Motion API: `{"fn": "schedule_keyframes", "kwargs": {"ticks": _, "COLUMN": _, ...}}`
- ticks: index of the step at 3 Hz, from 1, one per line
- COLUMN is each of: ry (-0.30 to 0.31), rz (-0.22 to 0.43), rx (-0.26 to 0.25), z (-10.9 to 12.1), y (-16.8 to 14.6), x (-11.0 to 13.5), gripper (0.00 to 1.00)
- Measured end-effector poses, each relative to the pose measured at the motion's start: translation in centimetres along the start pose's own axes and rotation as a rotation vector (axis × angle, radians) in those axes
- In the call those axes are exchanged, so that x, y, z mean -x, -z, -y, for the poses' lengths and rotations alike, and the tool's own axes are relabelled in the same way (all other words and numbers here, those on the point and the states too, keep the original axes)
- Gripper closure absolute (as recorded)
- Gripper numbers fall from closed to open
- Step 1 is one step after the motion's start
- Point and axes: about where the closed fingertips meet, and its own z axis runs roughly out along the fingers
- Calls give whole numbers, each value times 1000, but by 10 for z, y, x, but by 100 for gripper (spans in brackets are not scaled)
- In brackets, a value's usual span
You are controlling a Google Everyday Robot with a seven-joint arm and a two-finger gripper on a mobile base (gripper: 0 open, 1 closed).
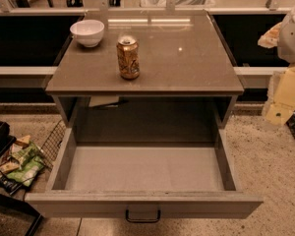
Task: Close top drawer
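One drawer [142, 173] stands pulled far out from under the table [187, 58], toward the camera. It is a deep, plain grey box nearly as wide as the table, and its floor is bare. Its flat front panel runs along the bottom of the view, with a small black loop handle [143, 215] at the middle of the panel's lower edge. The back of the drawer is still inside the table's frame, and the dark hollow it slides into gapes above it.

On the table, a white bowl [87, 32] sits at the far left corner. A gold can [128, 58] stands upright near it, closer to the front edge and left of centre. The two are near each other but do not touch. Just under the table top on the left, a pale card or sheet [103, 101] shows inside the hollow.

Left of the table, down on the speckled floor, a black wire rack [54, 141] holds snack bags [22, 163]. Right of the table are pale yellow parts of the claw.

The claw is only partly in view, so I cannot tell whether it is spread or pressed together. A pale rounded shape [292, 33] juts in at the right edge, level with the table top — it is part of the claw.
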Motion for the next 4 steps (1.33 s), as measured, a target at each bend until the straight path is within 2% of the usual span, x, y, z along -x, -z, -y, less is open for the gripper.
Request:
{"fn": "schedule_keyframes", "kwargs": {"ticks": 1, "ry": 0, "rz": 0, "rx": 0, "z": 0, "y": 0, "x": 0, "gripper": 0}}
{"fn": "schedule_keyframes", "kwargs": {"ticks": 2, "ry": -47, "rz": -28, "rx": 10, "z": -12, "y": -12, "x": -17, "gripper": 0}}
{"fn": "schedule_keyframes", "kwargs": {"ticks": 3, "ry": -106, "rz": -71, "rx": 32, "z": -46, "y": -41, "x": -52, "gripper": 0}}
{"fn": "schedule_keyframes", "kwargs": {"ticks": 4, "ry": -158, "rz": -70, "rx": 23, "z": -88, "y": -73, "x": -80, "gripper": 18}}
